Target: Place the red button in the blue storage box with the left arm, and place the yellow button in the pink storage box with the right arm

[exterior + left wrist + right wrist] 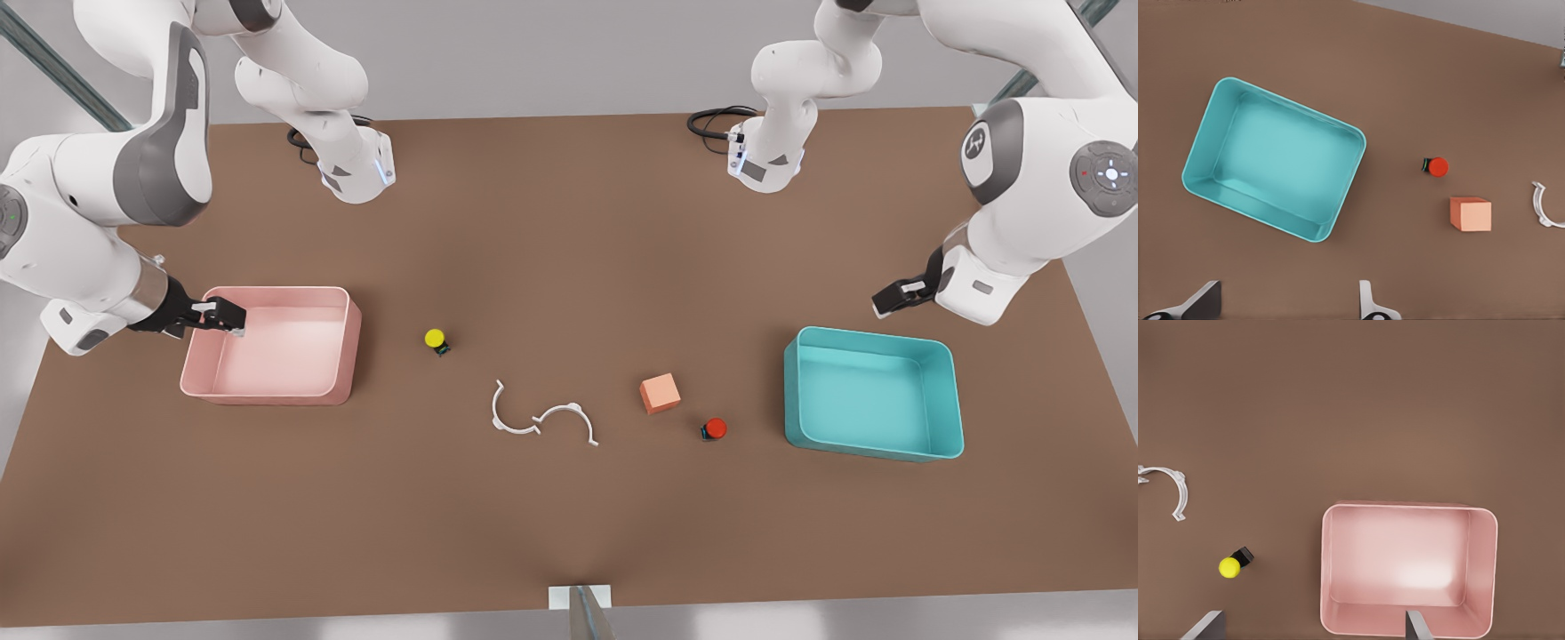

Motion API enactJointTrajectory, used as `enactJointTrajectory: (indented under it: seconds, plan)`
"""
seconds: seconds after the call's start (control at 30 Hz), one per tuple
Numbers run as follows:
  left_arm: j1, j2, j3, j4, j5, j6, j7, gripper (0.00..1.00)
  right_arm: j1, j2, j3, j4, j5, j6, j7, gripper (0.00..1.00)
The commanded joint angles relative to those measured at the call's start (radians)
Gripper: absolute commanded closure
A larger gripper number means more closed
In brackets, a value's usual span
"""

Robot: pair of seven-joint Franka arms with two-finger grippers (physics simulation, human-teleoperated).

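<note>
Judging by size, the red button (pixel 714 429) and yellow button (pixel 435 339) look light, rigid and roll-prone, best pinched across their dark bases, while the left pincer (pixel 896 296) by the blue storage box (pixel 953 404) and the right pincer (pixel 227 316) over the pink storage box (pixel 348 342) both hang released.

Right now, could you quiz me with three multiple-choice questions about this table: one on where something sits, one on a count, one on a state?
1. The red button lies nearest:
A. orange cube
B. pink box
C. yellow button

2. How many boxes are on the table?
A. one
B. two
C. three

3. The blue box is:
A. empty
B. holding the red button
C. overturned

Answers:
1 A, the cube sits right beside it.
2 B, one pink and one blue.
3 A, its floor is bare and both buttons lie on the table.
</note>
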Motion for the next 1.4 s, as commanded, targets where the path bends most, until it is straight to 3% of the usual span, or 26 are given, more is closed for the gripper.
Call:
enactJointTrajectory:
  seconds: [0.0, 0.1, 0.17, 0.23, 0.33, 0.47, 0.83, 0.97, 1.0, 1.13, 1.3, 1.37]
  plan:
    - [-0.003, 0.005, -0.002, 0.002, 0.004, -0.002, 0.245, 0.0, 0.005, -0.001, 0.0, 0.0, -0.001, -0.001, -0.006, 0.0]
    - [-0.225, 0.235, -0.002, 0.095, 0.011, 0.026, 0.239, 0.0, 0.009, -0.001, 0.003, -0.003, -0.001, 0.007, -0.005, 0.0]
    - [-0.319, 0.347, -0.002, 0.103, 0.008, 0.245, 0.195, 0.0, 0.069, 0.045, 0.046, -0.011, 0.002, 0.048, 0.032, 0.0]
    - [-0.346, 0.431, -0.002, 0.101, 0.01, 0.374, 0.167, 0.0, 0.167, 0.076, 0.049, -0.021, 0.002, 0.071, 0.107, 0.0]
    - [-0.337, 0.542, 0.009, 0.097, 0.011, 0.55, 0.172, 0.0, 0.279, 0.096, 0.054, -0.173, 0.006, 0.26, 0.236, 0.0]
    - [-0.294, 0.572, 0.009, -0.008, 0.002, 0.753, 0.253, 0.0, 0.301, 0.139, 0.123, -0.29, -0.007, 0.438, 0.343, 0.0]
    - [-0.274, 0.698, 0.009, -0.015, -0.001, 0.756, 0.21, 0.0, 0.265, 0.132, 0.181, -0.604, -0.038, 0.748, 0.348, 0.0]
    - [-0.276, 0.707, 0.009, -0.014, 0.002, 0.756, 0.207, 0.01, 0.256, 0.129, 0.206, -0.641, -0.036, 0.795, 0.354, 0.0]
    - [-0.276, 0.706, 0.009, -0.014, 0.002, 0.756, 0.207, 0.24, 0.253, 0.131, 0.206, -0.641, -0.036, 0.803, 0.354, 0.0]
    - [-0.279, 0.703, 0.009, -0.014, 0.002, 0.753, 0.205, 0.51, 0.212, 0.134, 0.206, -0.731, -0.038, 0.938, 0.299, 0.0]
    - [-0.281, 0.695, 0.009, -0.014, 0.002, 0.748, 0.204, 0.57, 0.21, 0.158, 0.206, -0.761, -0.038, 1.015, 0.299, 0.0]
    - [-0.281, 0.591, 0.008, -0.02, 0.004, 0.612, 0.202, 0.55, 0.209, 0.165, 0.206, -0.794, -0.04, 1.07, 0.281, 0.0]
